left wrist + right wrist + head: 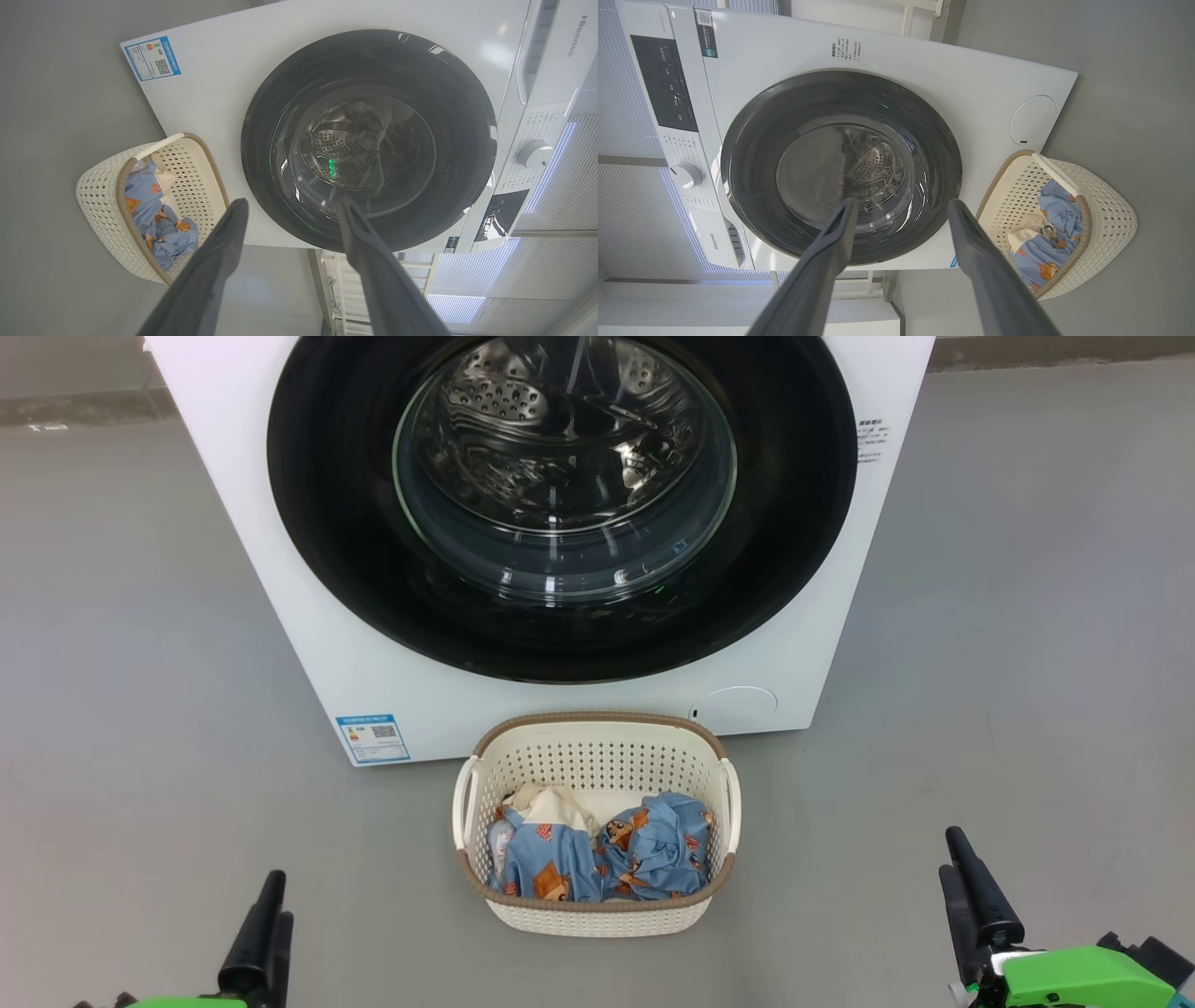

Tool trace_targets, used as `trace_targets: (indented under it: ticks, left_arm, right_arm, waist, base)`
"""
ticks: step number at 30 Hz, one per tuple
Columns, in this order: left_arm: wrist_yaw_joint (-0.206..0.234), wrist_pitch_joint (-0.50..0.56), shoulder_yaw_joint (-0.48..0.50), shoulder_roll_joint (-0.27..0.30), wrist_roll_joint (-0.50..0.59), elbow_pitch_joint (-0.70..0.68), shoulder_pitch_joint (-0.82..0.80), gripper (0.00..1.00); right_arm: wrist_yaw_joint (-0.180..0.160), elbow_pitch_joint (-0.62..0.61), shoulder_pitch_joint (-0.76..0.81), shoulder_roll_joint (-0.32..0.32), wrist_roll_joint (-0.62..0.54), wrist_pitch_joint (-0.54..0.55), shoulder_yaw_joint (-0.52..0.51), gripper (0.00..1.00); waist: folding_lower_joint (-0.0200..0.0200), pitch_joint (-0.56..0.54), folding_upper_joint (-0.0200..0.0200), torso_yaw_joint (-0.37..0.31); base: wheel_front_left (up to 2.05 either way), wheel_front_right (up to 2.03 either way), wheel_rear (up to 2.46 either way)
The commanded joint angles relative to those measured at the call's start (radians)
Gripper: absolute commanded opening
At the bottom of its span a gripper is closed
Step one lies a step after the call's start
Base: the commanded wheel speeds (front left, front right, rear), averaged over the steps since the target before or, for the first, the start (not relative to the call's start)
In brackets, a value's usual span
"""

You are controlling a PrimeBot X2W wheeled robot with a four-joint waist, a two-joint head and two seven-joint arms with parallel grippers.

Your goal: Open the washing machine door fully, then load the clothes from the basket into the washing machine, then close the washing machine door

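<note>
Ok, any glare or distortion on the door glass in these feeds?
Head view: sharp, evenly lit; streaky highlights on the washing machine door, drum readable. Left wrist view: wide-angle bending, a green glint on the glass, left gripper soft up close. Right wrist view: a pale grey reflection veils the glass's left half.

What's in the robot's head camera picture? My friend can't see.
A white washing machine has its round, black-rimmed glass door shut. Before it, a cream perforated plastic basket holds light-blue bear-print clothes. The left gripper and right gripper sit at the bottom corners.
</note>
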Motion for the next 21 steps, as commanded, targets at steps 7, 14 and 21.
trace_targets:
  ticks: [7, 14, 21]
  left_arm:
    - [-0.002, -0.037, -0.025, 0.045, 0.056, -0.039, -0.044, 1.0]
    - [-0.002, -0.062, -0.052, 0.07, 0.105, -0.041, -0.054, 1.0]
    - [-0.002, -0.084, -0.066, 0.087, 0.171, -0.042, -0.062, 1.0]
  right_arm:
    - [0.0, -0.037, -0.069, -0.012, -0.083, -0.029, 0.027, 1.0]
    - [0.0, -0.044, -0.081, -0.012, -0.166, -0.05, 0.041, 1.0]
    - [0.001, -0.047, -0.093, -0.014, -0.259, -0.07, 0.055, 1.0]
  waist:
    - [-0.0001, 0.001, 0.0, 0.0]
    - [-0.0001, 0.002, 0.0, 0.0]
    - [-0.0001, 0.003, 0.0, 0.0]
  base:
    - [0.0, 0.0, 0.0]
    - [0.0, 0.0, 0.0]
    - [0.0, 0.0, 0.0]
